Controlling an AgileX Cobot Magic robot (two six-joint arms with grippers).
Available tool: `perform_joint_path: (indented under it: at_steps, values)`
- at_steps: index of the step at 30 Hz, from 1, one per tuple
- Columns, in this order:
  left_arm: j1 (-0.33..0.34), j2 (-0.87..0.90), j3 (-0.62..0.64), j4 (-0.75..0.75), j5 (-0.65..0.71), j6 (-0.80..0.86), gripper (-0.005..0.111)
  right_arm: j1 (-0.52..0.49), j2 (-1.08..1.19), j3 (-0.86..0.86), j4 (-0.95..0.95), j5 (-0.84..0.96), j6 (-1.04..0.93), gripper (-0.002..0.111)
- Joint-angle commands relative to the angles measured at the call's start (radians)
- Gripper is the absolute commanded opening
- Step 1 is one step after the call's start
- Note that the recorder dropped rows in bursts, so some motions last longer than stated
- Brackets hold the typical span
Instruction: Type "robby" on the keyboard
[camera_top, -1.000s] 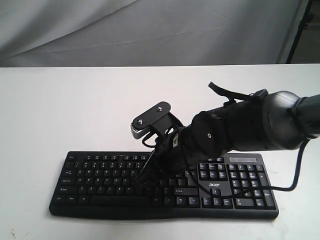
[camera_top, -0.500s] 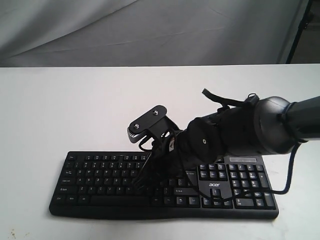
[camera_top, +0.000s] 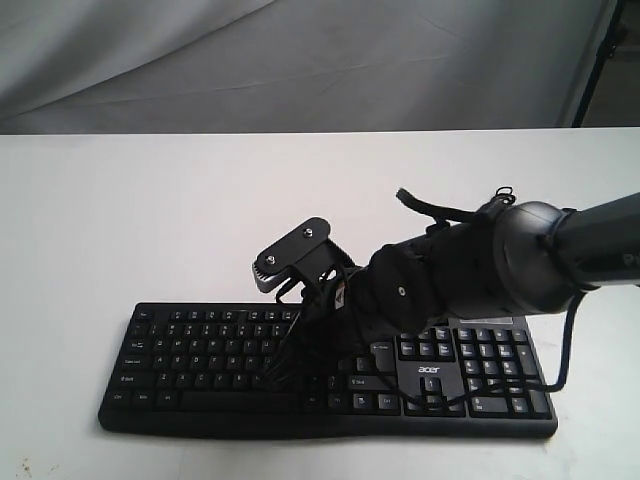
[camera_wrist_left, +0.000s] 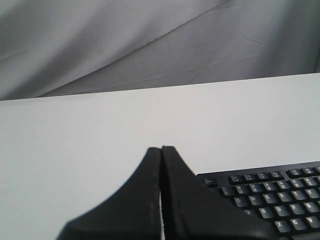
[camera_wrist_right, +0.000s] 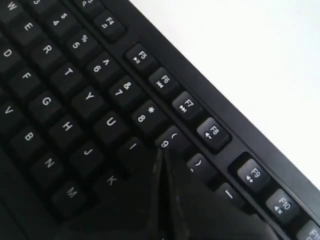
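A white table (camera_top: 120, 220) stands in front of a grey cloth (camera_top: 300, 60).

In the left wrist view, the left gripper (camera_wrist_left: 161, 149) is closed, its two black fingers pressed flat together into one point. It hangs above bare table. The top left corner of the keyboard (camera_wrist_left: 270, 190) lies just beside it.

In the exterior view, the black keyboard (camera_top: 200, 360) lies along the front edge of the table, at the middle, its long side running left to right. No left gripper shows in this view.

The right gripper (camera_top: 275, 375) reaches across from the right and points down at the middle of the letter keys. A black bracket (camera_top: 292, 255) with two screws sits on top of it. The thick black arm (camera_top: 480, 275) behind it covers the upper right part of the letter keys. Further right are the number pad (camera_top: 495, 375) and a small white "acer" logo (camera_top: 428, 370). A thin black cable (camera_top: 562, 350) loops down from the arm across the number pad.

In the right wrist view, the right gripper (camera_wrist_right: 161, 150) is closed too, its fingers meeting in one narrow tip. The tip sits at the edge of the 9 key, over the key just after I on the keyboard (camera_wrist_right: 65, 75). I cannot tell whether it touches a key.
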Motion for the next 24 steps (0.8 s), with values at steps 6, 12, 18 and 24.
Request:
perform_joint_path:
  at_steps: [6, 12, 18, 24]
  values:
    - [-0.006, -0.003, 0.004, 0.005, -0.007, -0.003, 0.0, 0.028, -0.095, -0.1, -0.006, 0.2, -0.012, 0.0]
    - [-0.006, -0.003, 0.004, 0.005, -0.007, -0.003, 0.0, 0.121, -0.077, -0.139, -0.001, 0.201, -0.012, 0.0]
    - [-0.006, -0.003, 0.004, 0.005, -0.007, -0.003, 0.0, 0.141, -0.029, -0.139, 0.028, 0.179, -0.014, 0.0]
    - [-0.006, -0.003, 0.004, 0.005, -0.007, -0.003, 0.0, 0.16, 0.014, -0.139, 0.035, 0.138, -0.014, 0.0]
